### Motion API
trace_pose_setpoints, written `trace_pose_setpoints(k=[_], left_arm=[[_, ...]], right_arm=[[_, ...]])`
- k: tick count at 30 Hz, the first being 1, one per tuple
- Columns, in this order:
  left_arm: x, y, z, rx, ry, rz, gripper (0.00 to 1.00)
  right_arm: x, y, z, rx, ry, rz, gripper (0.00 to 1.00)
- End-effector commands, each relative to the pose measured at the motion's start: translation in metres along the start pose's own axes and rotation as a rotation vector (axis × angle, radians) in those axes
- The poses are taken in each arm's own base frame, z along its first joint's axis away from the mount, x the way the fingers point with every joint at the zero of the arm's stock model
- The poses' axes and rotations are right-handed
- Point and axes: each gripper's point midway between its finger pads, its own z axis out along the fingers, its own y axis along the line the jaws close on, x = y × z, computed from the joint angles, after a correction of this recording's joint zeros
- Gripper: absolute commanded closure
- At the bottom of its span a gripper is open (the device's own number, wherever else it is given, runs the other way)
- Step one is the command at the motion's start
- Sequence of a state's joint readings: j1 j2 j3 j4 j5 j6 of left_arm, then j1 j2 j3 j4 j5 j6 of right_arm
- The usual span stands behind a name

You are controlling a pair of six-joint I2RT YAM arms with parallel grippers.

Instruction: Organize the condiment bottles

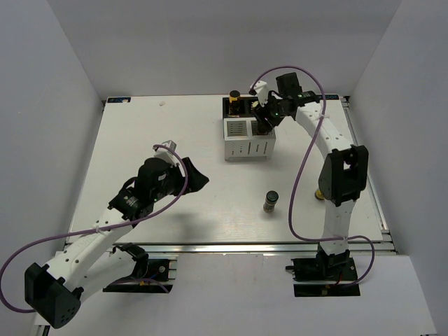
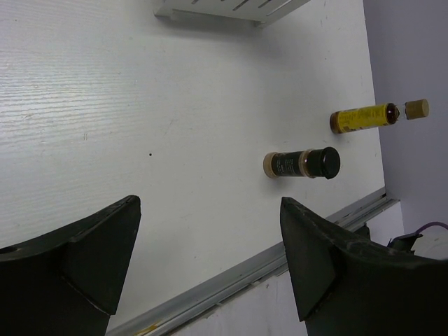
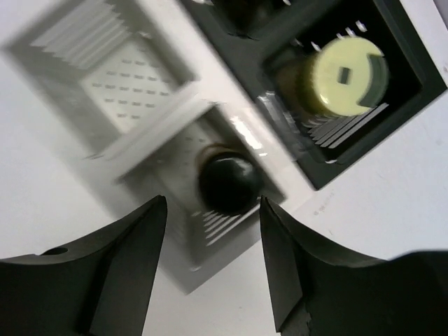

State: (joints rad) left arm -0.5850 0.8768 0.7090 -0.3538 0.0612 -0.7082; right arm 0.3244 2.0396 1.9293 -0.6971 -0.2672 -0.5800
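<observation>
My right gripper (image 1: 266,117) hovers open over the white rack (image 1: 239,150). In the right wrist view its jaws flank a dark-capped bottle (image 3: 229,183) that stands in a white compartment, with nothing gripped. A cream-capped bottle (image 3: 343,77) sits in the dark compartment behind it. A yellow-and-brown bottle (image 1: 235,99) stands at the rack's back left. A dark green bottle (image 1: 271,201) (image 2: 301,163) stands alone on the table. A bright yellow bottle (image 2: 362,117) (image 1: 319,193) lies partly behind the right arm. My left gripper (image 1: 194,175) (image 2: 210,245) is open and empty, left of the green bottle.
The table's metal front rail (image 2: 231,280) runs well below my left fingers. The right arm's upright link (image 1: 341,175) stands beside the yellow bottle. The rack's near edge (image 2: 231,8) shows at the top of the left wrist view. White walls close in three sides.
</observation>
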Motion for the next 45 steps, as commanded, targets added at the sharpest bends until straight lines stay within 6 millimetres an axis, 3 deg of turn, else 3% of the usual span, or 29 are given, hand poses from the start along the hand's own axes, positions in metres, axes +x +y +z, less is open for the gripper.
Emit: trace_pose_setpoints(k=[1, 3, 5, 7, 10, 14, 18, 23, 28, 35, 39, 45], left_arm=[[-0.005, -0.004, -0.008, 0.007, -0.022, -0.001, 0.1], [-0.006, -0.005, -0.009, 0.012, -0.032, -0.001, 0.09], [-0.007, -0.005, -0.01, 0.016, -0.039, -0.001, 0.09], [-0.007, -0.004, -0.01, 0.015, -0.04, -0.001, 0.09], [-0.005, -0.004, -0.01, 0.018, -0.037, 0.0, 0.09], [-0.004, -0.004, -0.008, 0.021, -0.036, 0.006, 0.09], [-0.001, -0.003, -0.006, 0.028, -0.03, 0.006, 0.09], [0.0, -0.003, -0.006, 0.027, -0.031, 0.006, 0.09], [0.001, 0.0, -0.007, 0.021, -0.034, 0.002, 0.09], [0.002, 0.002, -0.009, 0.014, -0.037, -0.006, 0.09], [0.001, 0.001, -0.008, 0.013, -0.038, -0.004, 0.09], [0.0, 0.001, -0.009, 0.012, -0.04, -0.004, 0.09]], right_arm=[[-0.068, 0.034, -0.081, -0.089, -0.274, -0.092, 0.39], [-0.067, 0.056, -0.097, -0.163, -0.315, -0.13, 0.43], [-0.052, 0.093, -0.112, -0.295, -0.357, -0.23, 0.51], [-0.017, 0.13, -0.12, -0.405, -0.332, -0.266, 0.55], [0.033, 0.166, -0.125, -0.501, -0.3, -0.385, 0.43], [0.087, 0.204, -0.132, -0.607, -0.216, -0.368, 0.28], [0.108, 0.206, -0.126, -0.544, -0.171, -0.315, 0.21], [0.117, 0.204, -0.119, -0.516, -0.135, -0.272, 0.11], [0.131, 0.215, -0.114, -0.575, -0.085, -0.238, 0.11], [0.14, 0.212, -0.091, -0.484, -0.059, -0.238, 0.11], [0.143, 0.215, -0.083, -0.47, -0.041, -0.254, 0.14], [0.135, 0.211, -0.077, -0.427, -0.08, -0.258, 0.31]])
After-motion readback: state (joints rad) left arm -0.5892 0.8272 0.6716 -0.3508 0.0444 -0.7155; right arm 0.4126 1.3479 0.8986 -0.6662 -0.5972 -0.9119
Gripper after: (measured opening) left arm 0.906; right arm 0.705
